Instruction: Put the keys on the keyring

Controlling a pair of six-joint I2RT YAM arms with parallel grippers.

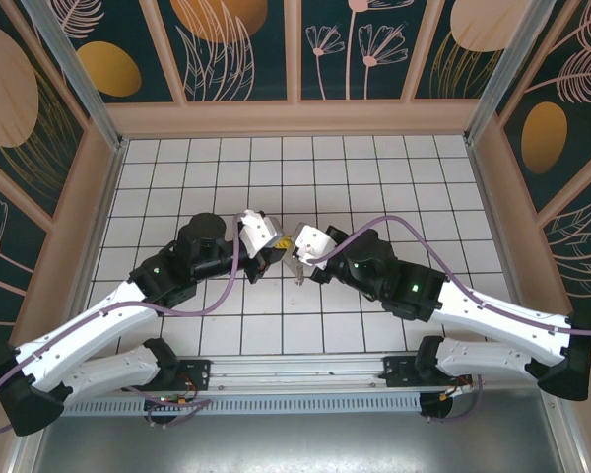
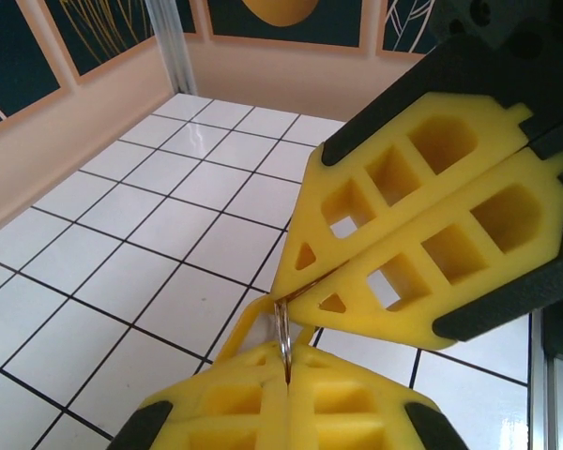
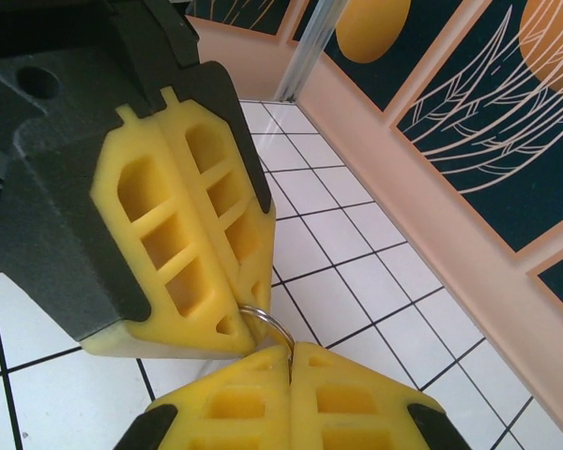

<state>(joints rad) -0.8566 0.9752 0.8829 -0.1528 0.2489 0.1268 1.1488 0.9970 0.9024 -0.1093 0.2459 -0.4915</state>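
The keyring (image 2: 283,323) is a thin silvery ring held in the air between the two yellow-fingered grippers. In the left wrist view my left gripper (image 2: 288,361) is shut on the ring's lower edge, and the right gripper (image 2: 287,291) pinches its top. From the right wrist, my right gripper (image 3: 291,352) is shut on the keyring (image 3: 274,323), with the left gripper (image 3: 251,317) clamped on the other side. Seen from above, both grippers (image 1: 281,242) (image 1: 295,248) meet tip to tip over the floor's middle. A small grey piece (image 1: 297,268) hangs just below them; I cannot tell whether it is the keys.
The white tiled floor (image 1: 394,177) is walled by tan panels (image 1: 295,118) at the back and both sides. Purple cables (image 1: 238,261) loop over each arm. A metal rail (image 1: 295,374) with the arm bases runs along the near edge.
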